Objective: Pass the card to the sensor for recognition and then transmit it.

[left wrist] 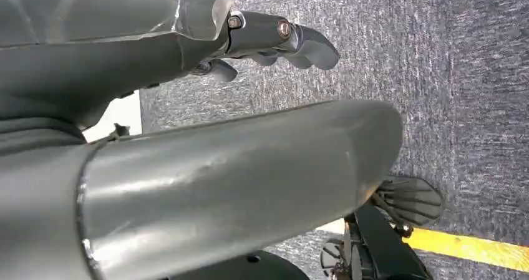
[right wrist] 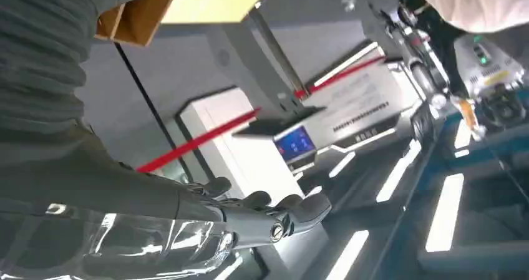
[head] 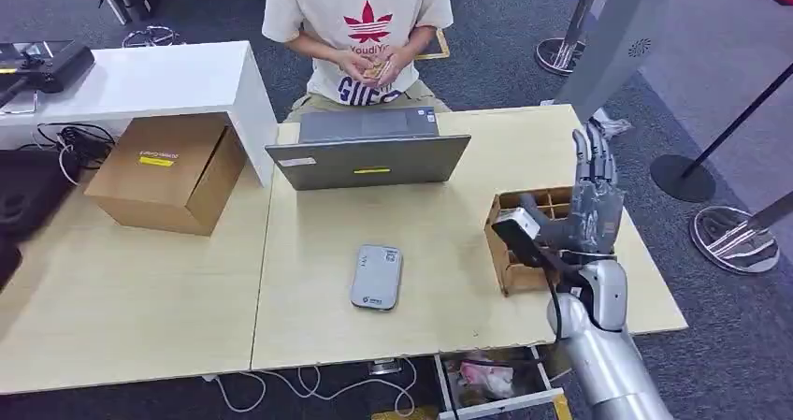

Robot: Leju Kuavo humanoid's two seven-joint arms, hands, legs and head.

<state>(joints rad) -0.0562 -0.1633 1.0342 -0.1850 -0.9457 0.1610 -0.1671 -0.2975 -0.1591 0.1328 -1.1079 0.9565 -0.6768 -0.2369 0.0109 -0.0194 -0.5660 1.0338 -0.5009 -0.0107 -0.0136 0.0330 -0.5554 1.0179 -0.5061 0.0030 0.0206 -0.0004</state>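
The grey sensor pad [head: 376, 276] lies flat on the table in front of the laptop. My right hand [head: 587, 205] is raised over the wooden compartment box [head: 520, 252] at the table's right end. Its fingers [right wrist: 274, 212] stretch straight out and the thumb sticks out sideways over the box, with nothing between them. A small pale piece [head: 520, 221] shows by the thumb tip; I cannot tell whether it is a card. My left hand [left wrist: 274, 40] hangs over the carpet, holding nothing, its fingers lightly bent and apart from the thumb.
A person sits behind the table with both hands [head: 374, 65] together around something small and tan. An open laptop [head: 369, 158] stands at the back. A cardboard box [head: 168, 172] sits at the left, beside a white shelf [head: 140, 79]. Barrier posts [head: 687, 172] stand to the right.
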